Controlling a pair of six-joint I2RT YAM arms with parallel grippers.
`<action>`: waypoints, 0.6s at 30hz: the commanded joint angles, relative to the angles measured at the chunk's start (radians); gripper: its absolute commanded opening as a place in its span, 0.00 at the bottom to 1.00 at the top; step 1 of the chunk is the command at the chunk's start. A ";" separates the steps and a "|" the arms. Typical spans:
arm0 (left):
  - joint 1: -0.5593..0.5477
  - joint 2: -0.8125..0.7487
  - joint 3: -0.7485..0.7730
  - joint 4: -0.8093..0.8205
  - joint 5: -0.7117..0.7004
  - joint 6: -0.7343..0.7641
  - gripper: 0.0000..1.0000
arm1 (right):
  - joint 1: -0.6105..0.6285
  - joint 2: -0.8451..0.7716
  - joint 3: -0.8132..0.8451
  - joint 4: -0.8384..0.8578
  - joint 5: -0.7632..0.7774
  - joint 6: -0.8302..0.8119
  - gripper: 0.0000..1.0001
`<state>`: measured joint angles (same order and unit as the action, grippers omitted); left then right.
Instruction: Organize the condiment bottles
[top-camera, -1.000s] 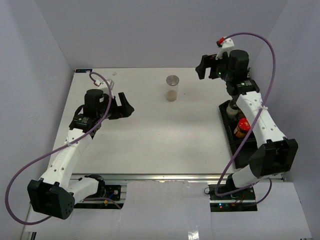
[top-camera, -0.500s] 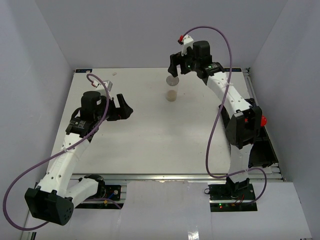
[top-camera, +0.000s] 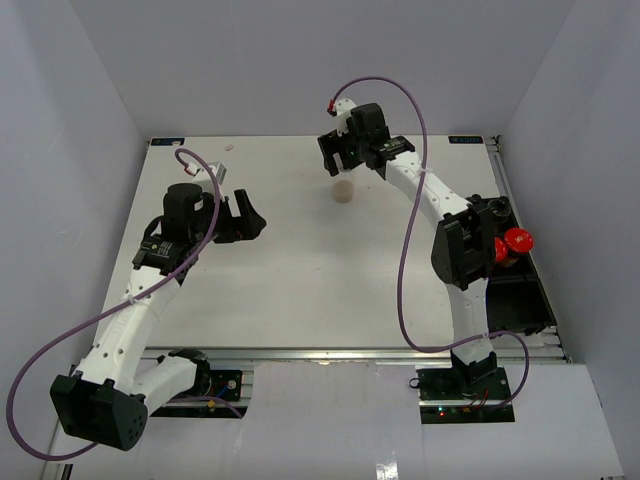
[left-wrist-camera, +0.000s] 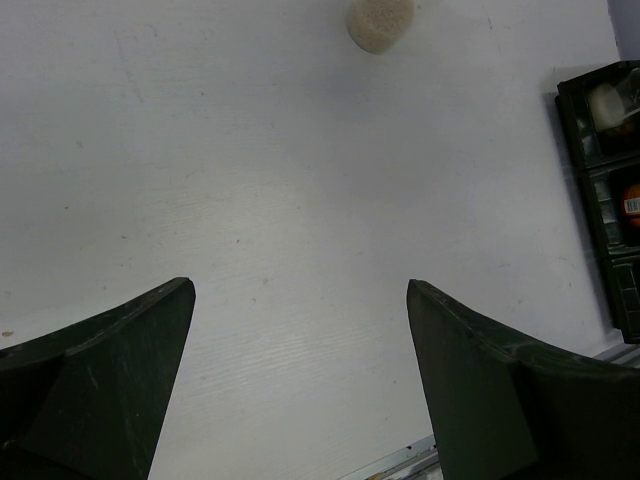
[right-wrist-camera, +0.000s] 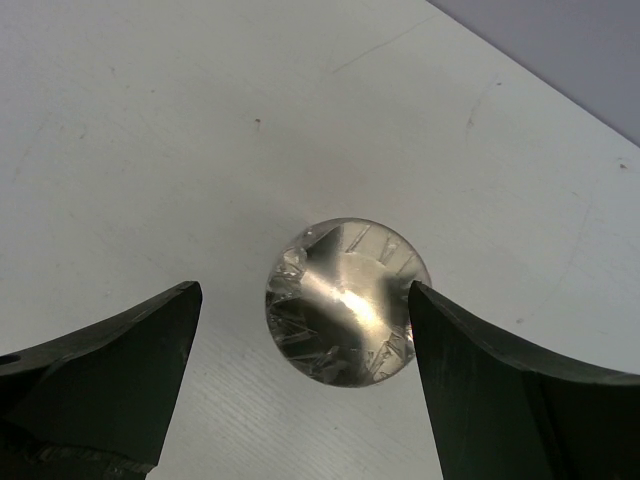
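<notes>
**Right gripper (top-camera: 340, 160) poised over the clear bottle (top-camera: 344, 191), jaws apart, nothing held.**

You look straight down the bottle's upright axis. Its lid (right-wrist-camera: 345, 300) lies between the jaws, closer to the right-hand one in the wrist view. The bottle stands far-middle on the table (top-camera: 300, 270), well apart from the tray (top-camera: 525, 300). Your left gripper (top-camera: 250, 215), spread wide and empty, is much farther off.

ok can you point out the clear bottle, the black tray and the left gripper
clear bottle (right-wrist-camera: 345, 300), right wrist view, on its silver lid
black tray (left-wrist-camera: 625, 290), left wrist view, on a bare compartment
left gripper (left-wrist-camera: 300, 285), left wrist view, midway between its open fingertips
</notes>
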<state>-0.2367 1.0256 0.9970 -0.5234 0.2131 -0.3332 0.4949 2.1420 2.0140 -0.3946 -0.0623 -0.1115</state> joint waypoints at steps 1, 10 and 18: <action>0.005 -0.014 -0.020 0.019 0.007 0.006 0.98 | 0.004 -0.003 -0.012 0.058 0.131 -0.046 0.90; 0.005 0.007 -0.021 0.035 0.014 0.013 0.98 | 0.007 -0.021 -0.058 0.104 0.152 -0.086 0.90; 0.005 0.016 -0.021 0.037 0.007 0.020 0.98 | 0.008 0.056 0.015 0.083 0.135 -0.086 0.90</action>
<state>-0.2367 1.0436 0.9787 -0.5042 0.2138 -0.3255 0.4980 2.1558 1.9621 -0.3371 0.0718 -0.1814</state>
